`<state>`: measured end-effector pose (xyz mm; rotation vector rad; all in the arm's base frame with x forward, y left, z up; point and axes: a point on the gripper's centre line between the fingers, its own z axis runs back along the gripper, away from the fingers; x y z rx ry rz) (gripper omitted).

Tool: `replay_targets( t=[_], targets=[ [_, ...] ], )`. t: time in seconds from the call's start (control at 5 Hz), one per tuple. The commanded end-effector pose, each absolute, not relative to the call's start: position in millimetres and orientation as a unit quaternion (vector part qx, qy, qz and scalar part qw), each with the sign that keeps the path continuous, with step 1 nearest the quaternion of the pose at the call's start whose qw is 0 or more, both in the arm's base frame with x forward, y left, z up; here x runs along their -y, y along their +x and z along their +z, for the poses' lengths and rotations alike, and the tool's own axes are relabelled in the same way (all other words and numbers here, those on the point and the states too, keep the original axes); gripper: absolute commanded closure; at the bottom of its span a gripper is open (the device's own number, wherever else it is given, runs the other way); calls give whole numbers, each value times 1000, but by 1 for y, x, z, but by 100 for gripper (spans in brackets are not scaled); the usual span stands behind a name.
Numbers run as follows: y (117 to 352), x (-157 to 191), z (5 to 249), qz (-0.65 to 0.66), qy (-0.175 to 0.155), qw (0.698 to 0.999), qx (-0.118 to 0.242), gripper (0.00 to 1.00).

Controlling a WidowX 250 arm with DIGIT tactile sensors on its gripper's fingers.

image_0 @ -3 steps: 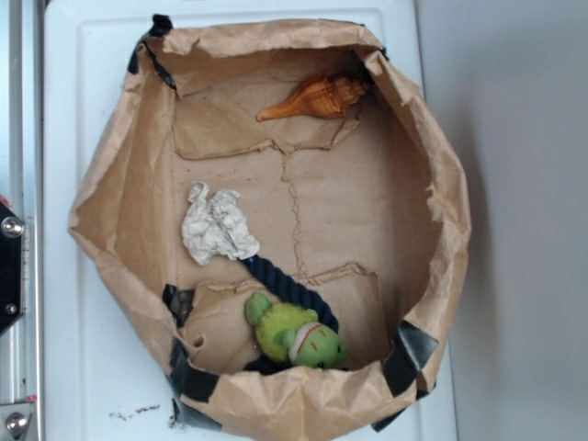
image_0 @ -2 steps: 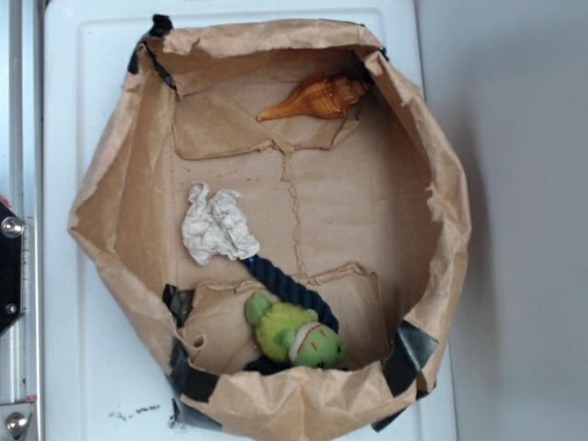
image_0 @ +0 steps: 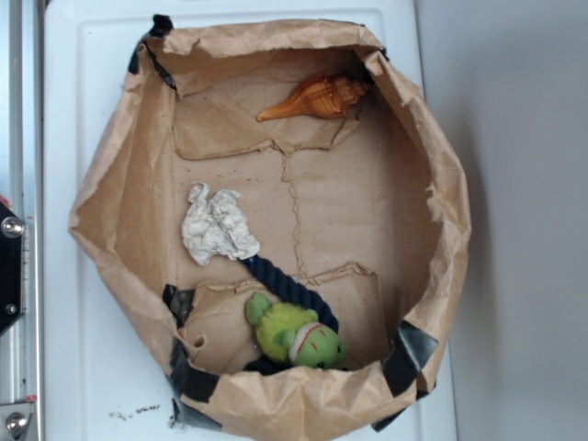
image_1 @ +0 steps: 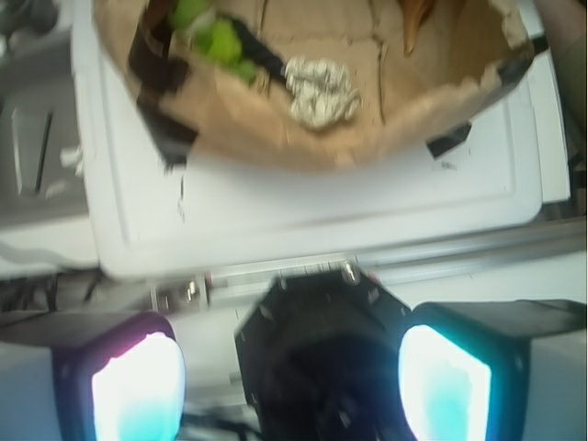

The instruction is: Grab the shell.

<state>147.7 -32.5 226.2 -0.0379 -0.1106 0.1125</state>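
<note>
The shell (image_0: pixel 317 96) is a glossy orange-brown spiral conch. It lies at the far end of the brown paper-lined bin (image_0: pixel 441 211), its long point aimed left. In the wrist view only a sliver of the shell (image_1: pixel 415 23) shows at the top edge. My gripper (image_1: pixel 292 367) is open, its two pale glowing pads (image_1: pixel 138 390) far apart with nothing between them. It hangs outside the bin, over the black robot base and the white tabletop, far from the shell. In the exterior view the gripper is out of sight.
A crumpled white paper wad (image_0: pixel 219 225) lies left of the bin's centre. A green plush (image_0: pixel 294 335) rests on a navy rope (image_0: pixel 280 280) near the front wall. The bin stands on a white tray-like top (image_0: pixel 64 367); black tape patches its corners.
</note>
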Motion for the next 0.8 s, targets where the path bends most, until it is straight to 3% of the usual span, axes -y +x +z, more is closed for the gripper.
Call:
replay_targets(
  t=[0.0, 0.2, 0.6],
  targets=[
    [183, 28, 226, 73, -51, 985, 148, 0],
    [177, -1, 223, 43, -84, 980, 174, 0],
    [206, -31, 208, 77, -72, 981, 162, 0]
  ],
)
